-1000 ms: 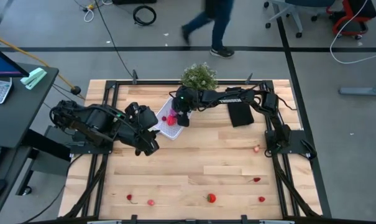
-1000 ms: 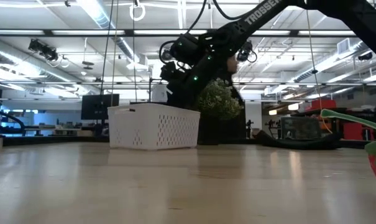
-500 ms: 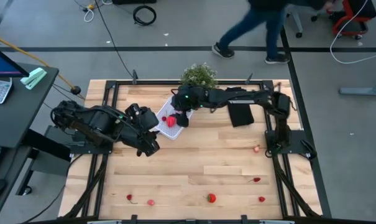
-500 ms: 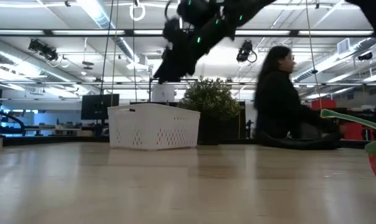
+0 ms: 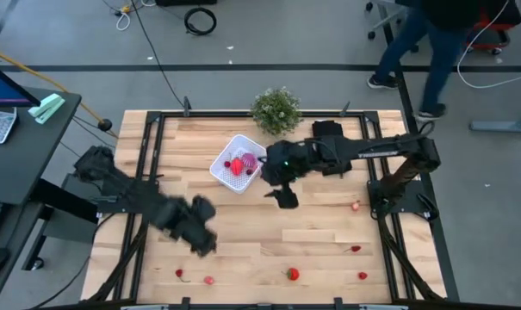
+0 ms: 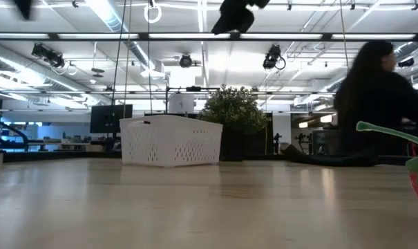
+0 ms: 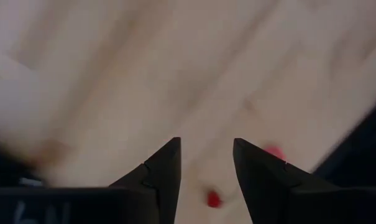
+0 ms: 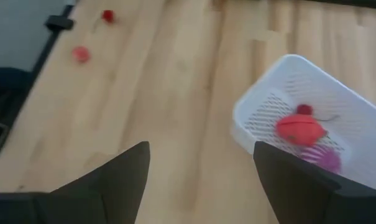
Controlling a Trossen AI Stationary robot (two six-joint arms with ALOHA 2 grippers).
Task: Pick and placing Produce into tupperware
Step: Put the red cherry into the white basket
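The right gripper (image 5: 282, 185) hangs wide open and empty just beside the tub (image 5: 236, 164) with red and purple fruit (image 8: 301, 129), while the left gripper (image 5: 200, 237) reaches low, fingers apart.

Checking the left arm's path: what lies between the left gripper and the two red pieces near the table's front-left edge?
Only bare wooden table. In the high view, the left gripper hangs open above the two pieces.

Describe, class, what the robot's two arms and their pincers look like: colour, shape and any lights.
Both arms are black and jointed. The right arm shows a small green light near its wrist. Each pincer, left and right, has two dark, wedge-shaped fingers tapering to points.
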